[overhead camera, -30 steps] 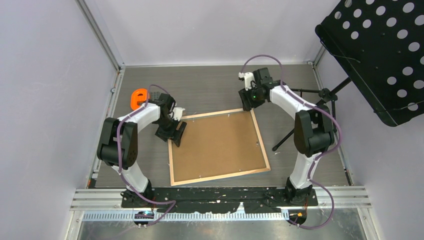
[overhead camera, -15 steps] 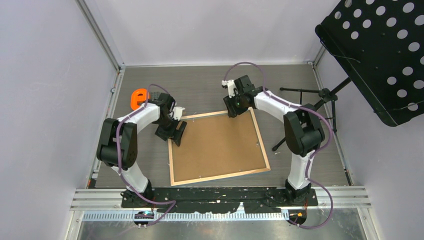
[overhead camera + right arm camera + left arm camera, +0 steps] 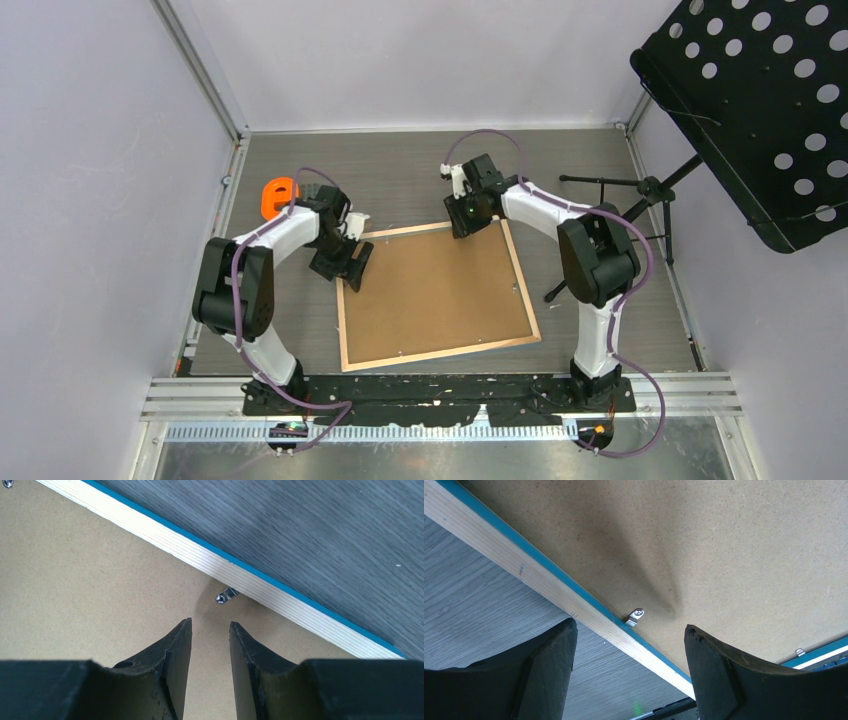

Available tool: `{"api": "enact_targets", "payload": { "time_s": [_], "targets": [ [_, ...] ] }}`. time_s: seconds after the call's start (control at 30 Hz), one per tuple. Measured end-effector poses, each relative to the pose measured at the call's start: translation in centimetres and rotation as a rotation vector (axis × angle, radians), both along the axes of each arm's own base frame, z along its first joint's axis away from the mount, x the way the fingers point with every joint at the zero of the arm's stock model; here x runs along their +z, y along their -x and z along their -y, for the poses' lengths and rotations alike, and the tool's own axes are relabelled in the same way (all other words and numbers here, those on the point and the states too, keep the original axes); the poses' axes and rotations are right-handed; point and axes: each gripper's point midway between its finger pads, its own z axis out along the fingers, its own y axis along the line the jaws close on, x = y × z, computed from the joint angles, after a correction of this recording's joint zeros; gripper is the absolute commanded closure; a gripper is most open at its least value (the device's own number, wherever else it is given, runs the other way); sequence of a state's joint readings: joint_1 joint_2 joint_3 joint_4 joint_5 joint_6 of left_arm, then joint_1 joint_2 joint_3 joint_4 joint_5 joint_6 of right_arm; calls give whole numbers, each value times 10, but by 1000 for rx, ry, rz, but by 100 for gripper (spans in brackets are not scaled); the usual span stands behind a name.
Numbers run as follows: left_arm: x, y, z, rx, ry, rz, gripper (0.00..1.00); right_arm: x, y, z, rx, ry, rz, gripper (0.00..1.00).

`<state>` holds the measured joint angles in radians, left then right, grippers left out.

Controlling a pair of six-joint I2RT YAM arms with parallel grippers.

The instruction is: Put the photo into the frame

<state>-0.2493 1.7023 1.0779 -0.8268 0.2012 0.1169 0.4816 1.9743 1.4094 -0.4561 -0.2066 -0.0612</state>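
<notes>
The frame [image 3: 440, 352] lies face down on the table, its light wood back up, with the brown backing board [image 3: 435, 290] inside it. The photo is hidden. My left gripper [image 3: 350, 266] is open at the frame's upper left corner. In the left wrist view it [image 3: 630, 626] straddles the wooden rail [image 3: 524, 572] beside a metal clip [image 3: 636, 616]. My right gripper [image 3: 463, 226] hangs over the far rail. In the right wrist view it [image 3: 210, 622] is open with a narrow, empty gap, over the backing board [image 3: 90, 590] just short of a clip [image 3: 225, 596].
An orange object [image 3: 278, 196] sits behind the left arm at the back left. A black perforated music stand [image 3: 760, 100] leans over the right side, its tripod legs [image 3: 600, 230] on the table beside the right arm. Walls close in on both sides.
The right gripper moved left from the frame's far right corner to a spot along the far rail, and its jaws narrowed. The left gripper stayed put.
</notes>
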Motion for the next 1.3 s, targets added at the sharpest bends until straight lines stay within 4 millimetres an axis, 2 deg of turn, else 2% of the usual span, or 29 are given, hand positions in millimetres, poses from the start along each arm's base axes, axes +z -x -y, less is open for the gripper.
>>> {"api": "enact_targets", "payload": {
  "time_s": [0.4, 1.3],
  "targets": [
    [0, 0, 0, -1, 0, 1, 23, -10, -9, -5, -6, 1, -8, 62],
    [0, 0, -1, -19, 0, 4, 23, -11, -16, -10, 0, -10, -1, 65]
  ]
}}
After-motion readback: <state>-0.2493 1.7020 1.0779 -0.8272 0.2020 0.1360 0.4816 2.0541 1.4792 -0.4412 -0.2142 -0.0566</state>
